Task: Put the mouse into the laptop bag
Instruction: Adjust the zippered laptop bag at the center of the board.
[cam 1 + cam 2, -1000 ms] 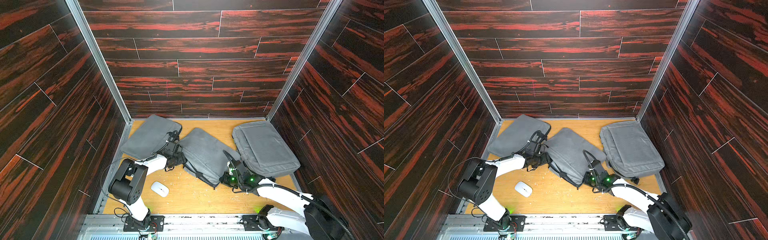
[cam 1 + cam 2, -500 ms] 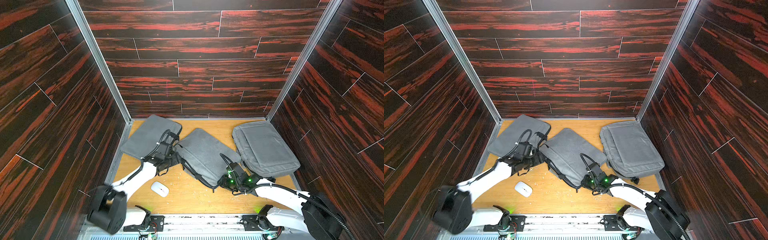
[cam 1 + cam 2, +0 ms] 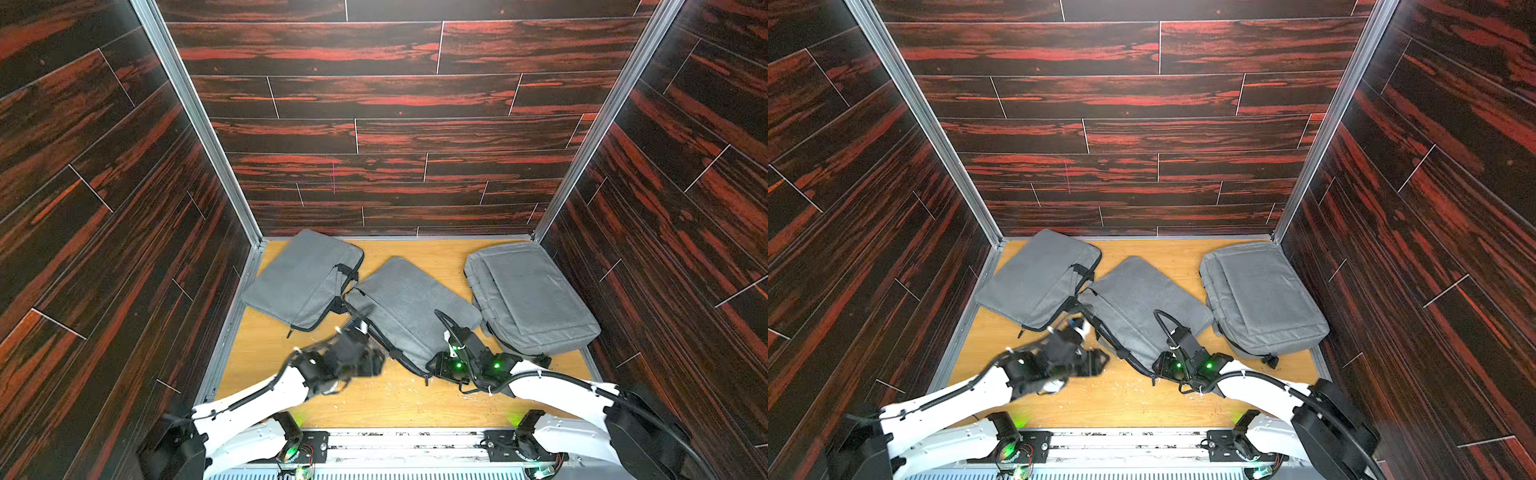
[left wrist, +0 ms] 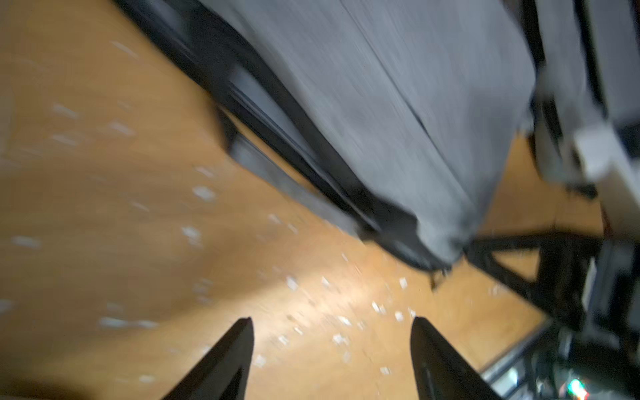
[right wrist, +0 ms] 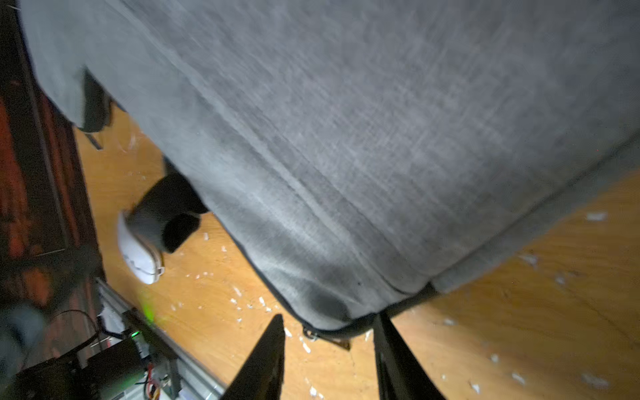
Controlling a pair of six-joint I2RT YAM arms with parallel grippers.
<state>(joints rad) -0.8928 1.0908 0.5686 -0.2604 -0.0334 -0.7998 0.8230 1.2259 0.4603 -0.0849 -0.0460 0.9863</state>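
A booth with dark red wood-grain walls (image 3: pixel 374 124) encloses a pale wooden table (image 3: pixel 415 403). Three grey bags lie across its far half: a bag with handles (image 3: pixel 303 278) on the left, the laptop bag (image 3: pixel 411 307) in the middle and a backpack (image 3: pixel 528 295) on the right. Two white arms reach in from the near edge.

The left arm (image 3: pixel 249 399) has changed most. A second ago its gripper sat at the laptop bag's far left edge. Now it has swung back toward the near edge and shows as a blur in both top views, over the spot where the mouse lies. The left gripper (image 4: pixel 330 325) is released — its wrist camera shows two dark fingers wide apart with only bare table between them.

The right arm (image 3: pixel 552 382) has barely moved from the laptop bag's near corner. The right gripper (image 5: pixel 329 327), pinched tight a second ago, has let go. Its fingers now stand apart on either side of that corner, where a small zip pull (image 5: pixel 311 334) hangs, and they clamp nothing.

The mouse (image 5: pixel 138 256) — small and white — rests on the table just beside the laptop bag's near-left edge, outside it, with the left gripper's dark bulk directly above. In both top views it is mostly hidden.

Work on the zip looks unfinished, and the left gripper seems to be heading past the mouse to the laptop bag's near corner, where the right gripper is about to close again. Whether the bag actually gapes open cannot be told.
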